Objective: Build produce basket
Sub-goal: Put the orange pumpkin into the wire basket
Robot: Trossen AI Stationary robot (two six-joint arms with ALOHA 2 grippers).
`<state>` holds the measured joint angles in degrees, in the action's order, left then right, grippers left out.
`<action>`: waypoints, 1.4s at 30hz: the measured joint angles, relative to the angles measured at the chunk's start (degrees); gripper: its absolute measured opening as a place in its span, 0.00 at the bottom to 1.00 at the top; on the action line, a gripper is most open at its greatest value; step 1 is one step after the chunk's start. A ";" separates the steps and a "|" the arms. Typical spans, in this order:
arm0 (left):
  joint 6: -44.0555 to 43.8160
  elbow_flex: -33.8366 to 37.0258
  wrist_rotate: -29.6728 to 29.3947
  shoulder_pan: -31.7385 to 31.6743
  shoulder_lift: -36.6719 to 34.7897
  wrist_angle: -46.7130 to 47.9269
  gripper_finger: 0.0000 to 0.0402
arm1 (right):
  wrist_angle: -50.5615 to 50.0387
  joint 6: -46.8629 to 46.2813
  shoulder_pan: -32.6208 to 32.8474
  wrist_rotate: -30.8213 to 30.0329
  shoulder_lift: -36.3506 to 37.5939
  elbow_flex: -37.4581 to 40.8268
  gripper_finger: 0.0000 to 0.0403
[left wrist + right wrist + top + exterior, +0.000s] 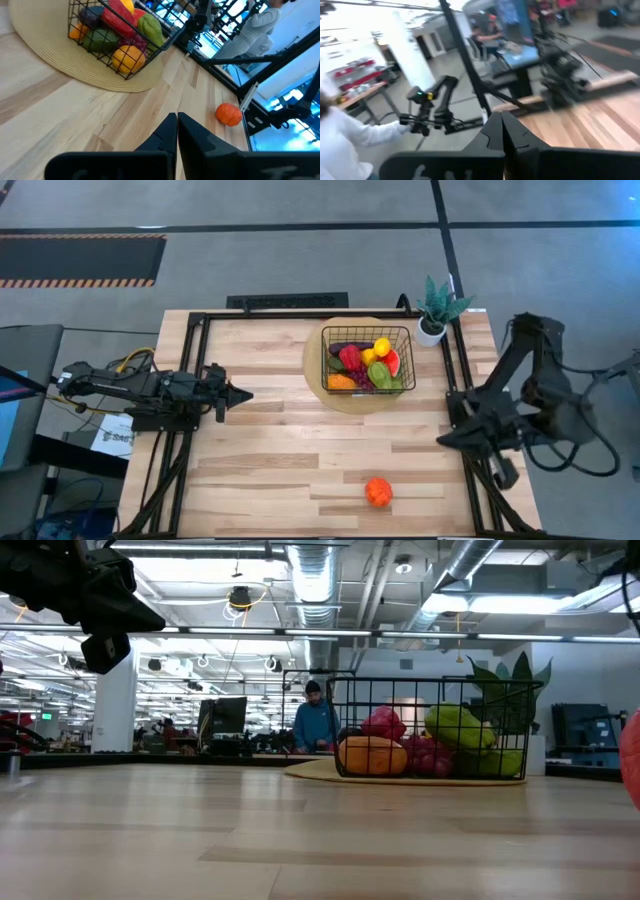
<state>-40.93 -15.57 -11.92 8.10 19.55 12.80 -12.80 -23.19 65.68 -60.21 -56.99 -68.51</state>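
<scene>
The black wire basket [367,360] sits on a round tan mat [318,385] near the table's far edge and holds several toy fruits and vegetables: red, yellow, green, purple and orange pieces [420,745] [117,35]. One orange fruit [377,492] lies alone near the table's near edge, also seen as the orange fruit [229,114] in the left wrist view. My left gripper [246,393] is shut and hovers over the table's left part, pointing right. My right gripper [442,442] is shut at the table's right edge, pointing left.
A potted green plant [436,310] stands by the far right corner beside the basket. A black frame rail [455,370] runs along the table's sides. Bare wood lies between both grippers. A person in white [340,140] stands beyond the table; another in blue [317,720] is far behind.
</scene>
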 joint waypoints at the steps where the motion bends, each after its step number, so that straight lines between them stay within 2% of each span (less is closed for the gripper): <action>1: 0.17 0.00 0.40 0.00 0.00 0.00 0.00 | 2.53 2.46 -1.49 2.25 -0.75 0.00 0.00; 3: 0.27 0.00 1.28 0.00 0.00 0.08 0.00 | 3.72 3.04 -3.86 3.39 -1.88 0.00 0.00; 7: 0.83 0.00 3.21 0.00 0.02 0.59 0.00 | -0.74 -7.52 -7.60 3.54 -3.13 0.01 0.01; 11: 0.87 -0.02 4.17 0.02 0.00 1.55 0.00 | -3.82 -18.62 -11.30 4.03 -4.79 0.07 0.07; 15: 1.49 -0.02 4.15 0.02 0.00 1.91 0.00 | -3.07 -22.14 -15.14 7.60 -6.23 0.07 0.15; 19: 1.72 -0.02 4.14 0.02 0.00 1.92 0.00 | -3.27 -25.90 -19.84 15.17 -7.35 0.07 0.23; 24: 1.73 -0.02 4.12 0.02 0.00 1.92 0.00 | -3.30 -30.98 -27.23 30.26 -8.04 0.02 0.31; 28: 1.73 -0.02 4.10 0.02 0.00 1.92 0.00 | -2.95 -31.36 -31.61 35.71 -8.44 -0.05 0.35; 33: 1.73 -0.02 3.71 0.02 0.00 1.93 0.00 | -6.45 -32.81 -35.80 42.95 -10.71 -0.89 0.33; 37: 1.73 -0.02 2.98 0.02 0.00 2.10 0.00 | -16.15 -36.75 -37.28 48.14 -14.34 -6.70 0.29; 42: 1.71 -0.02 2.05 0.01 0.00 2.67 0.00 | -28.31 -38.69 -38.10 55.23 -21.76 -18.63 0.27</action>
<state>-39.21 -15.59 -9.87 8.10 19.55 15.47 -41.12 -61.88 27.57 -4.98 -78.75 -87.14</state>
